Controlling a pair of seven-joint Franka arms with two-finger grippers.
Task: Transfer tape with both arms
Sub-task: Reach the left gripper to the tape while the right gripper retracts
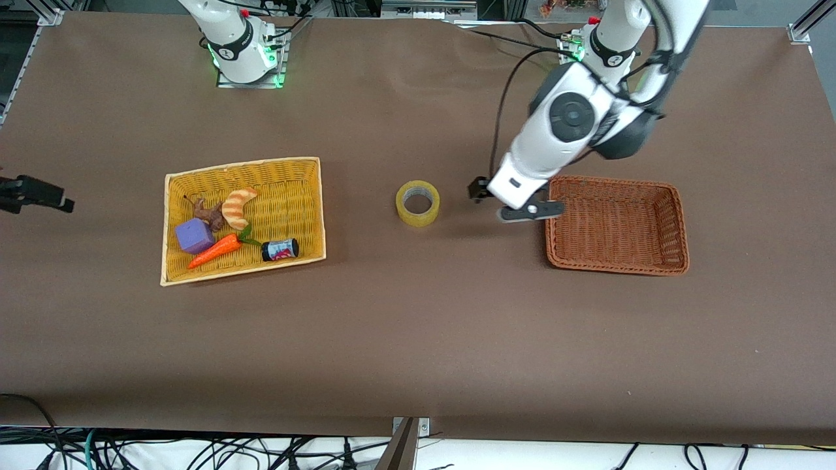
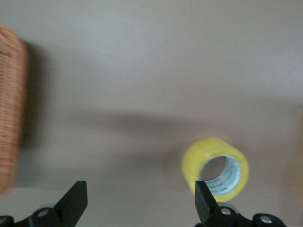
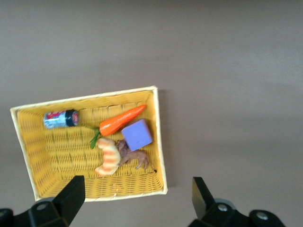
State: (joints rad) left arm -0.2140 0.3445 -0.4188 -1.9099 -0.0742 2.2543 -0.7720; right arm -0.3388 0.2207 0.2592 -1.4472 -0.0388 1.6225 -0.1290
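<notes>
Tape (image 1: 417, 203), a glossy translucent yellow ring, lies on matte brown table (image 1: 418, 339).

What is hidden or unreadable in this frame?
- Right gripper: partly outside the front view; the right wrist view shows only its open fingers.
- Brown basket: cut off by the left wrist view's edge and blurred.
- Can label: too small to read.
- Left gripper: partly hidden under the arm in front view.

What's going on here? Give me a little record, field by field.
Tape: yellowish translucent tape roll lying on the brown table, between the two baskets
Left gripper: open, well above the table between the tape roll and the brown wicker basket
Right gripper: open, high above the table, beside the yellow wicker basket
Yellow basket contents: carrot, croissant, purple block, can, brown figurine
</notes>
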